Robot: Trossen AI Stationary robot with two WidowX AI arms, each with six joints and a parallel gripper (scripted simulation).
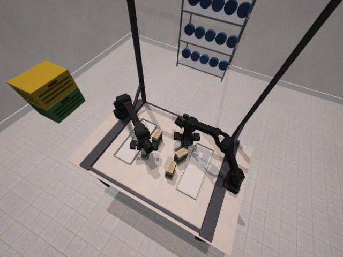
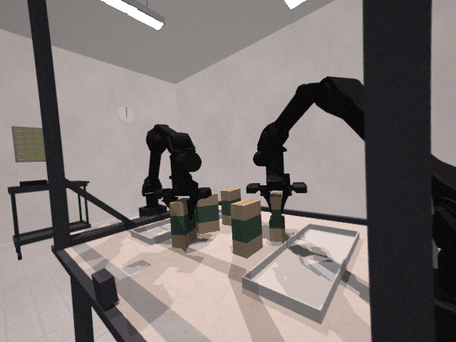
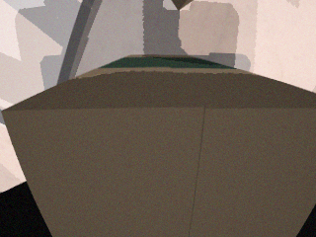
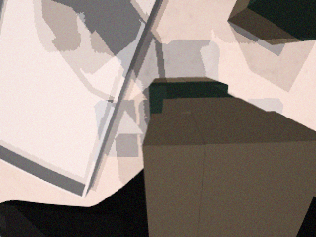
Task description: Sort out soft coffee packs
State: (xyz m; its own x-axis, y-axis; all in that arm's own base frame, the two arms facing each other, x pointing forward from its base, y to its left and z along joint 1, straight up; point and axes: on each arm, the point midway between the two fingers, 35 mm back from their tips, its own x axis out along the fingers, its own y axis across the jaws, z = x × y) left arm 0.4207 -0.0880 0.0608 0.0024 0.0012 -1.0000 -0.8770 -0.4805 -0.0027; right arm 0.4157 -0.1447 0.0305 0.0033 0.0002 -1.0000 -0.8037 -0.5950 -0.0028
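My left gripper (image 1: 186, 144) (image 2: 182, 213) is shut on a tan-and-green pack (image 2: 179, 239) (image 3: 158, 168), the end one of three, standing on the bench. My right gripper (image 1: 144, 152) (image 2: 276, 212) is shut on a narrow-looking pack (image 1: 144, 155) (image 2: 276, 234) (image 4: 227, 188), also standing; its fingertips are close together and the green band looks pinched between them. Two more packs of the left row, the middle (image 1: 181, 155) (image 2: 208, 221) and the far one (image 1: 170, 169) (image 2: 231, 207), stand free. Another pack (image 1: 157, 136) (image 2: 246, 229) (image 4: 286, 20) stands beside the right gripper's pack.
The left arm's shallow tray (image 1: 191, 179) (image 3: 76, 49) lies flat between its row and its base. The right arm's tray (image 1: 123, 156) (image 2: 294, 281) (image 4: 39, 114) lies flat behind its two packs. No pack shows in either tray. Dark frame posts (image 1: 135, 46) rise at the bench's edges.
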